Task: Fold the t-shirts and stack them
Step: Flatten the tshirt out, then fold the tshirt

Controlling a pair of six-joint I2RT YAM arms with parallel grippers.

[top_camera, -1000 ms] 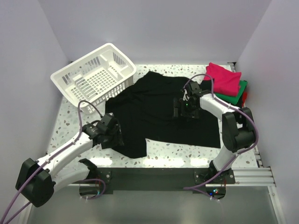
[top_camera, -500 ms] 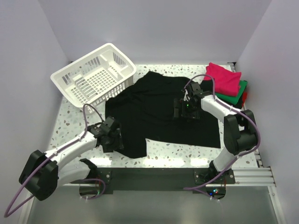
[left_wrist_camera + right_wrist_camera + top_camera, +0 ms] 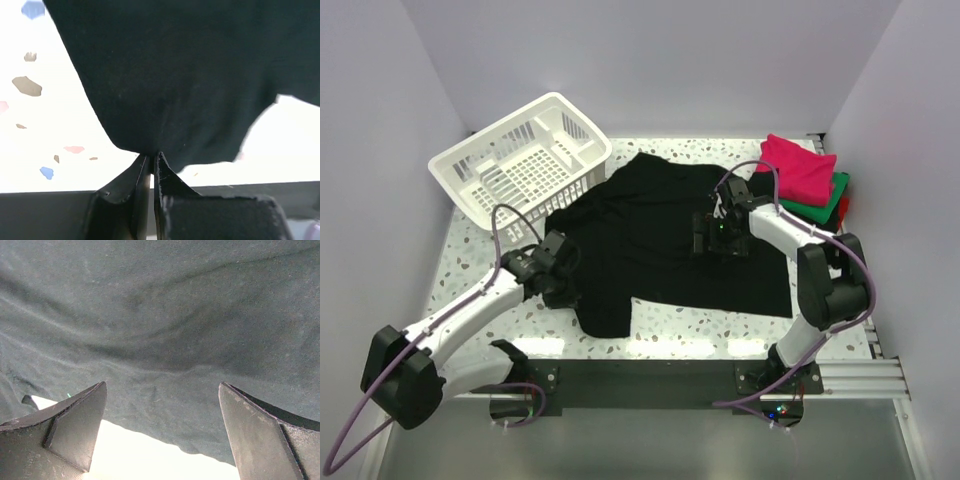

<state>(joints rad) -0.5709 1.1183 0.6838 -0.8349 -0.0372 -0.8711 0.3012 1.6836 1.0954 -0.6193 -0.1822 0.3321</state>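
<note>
A large black t-shirt (image 3: 670, 225) lies spread out on the speckled table. My left gripper (image 3: 568, 285) is at its near-left edge, and the left wrist view shows this gripper (image 3: 151, 158) shut on a pinch of the black t-shirt (image 3: 190, 80), whose cloth hangs slightly off the table there. My right gripper (image 3: 720, 238) hovers over the shirt's right half. In the right wrist view this gripper (image 3: 162, 387) is open, with the black t-shirt (image 3: 165, 315) and its hem below the fingers. Folded t-shirts are stacked at the far right: magenta-pink (image 3: 802, 165) on top, green (image 3: 826, 206) under it.
A white slatted basket (image 3: 520, 165) stands tilted at the far left, touching the black shirt's sleeve. White walls close in on three sides. Bare speckled table (image 3: 710, 325) shows along the near edge, in front of the arm bases.
My left gripper has shut on the black t-shirt's near-left edge and drawn back a little toward the far left, lifting the cloth. The right arm has not moved.
</note>
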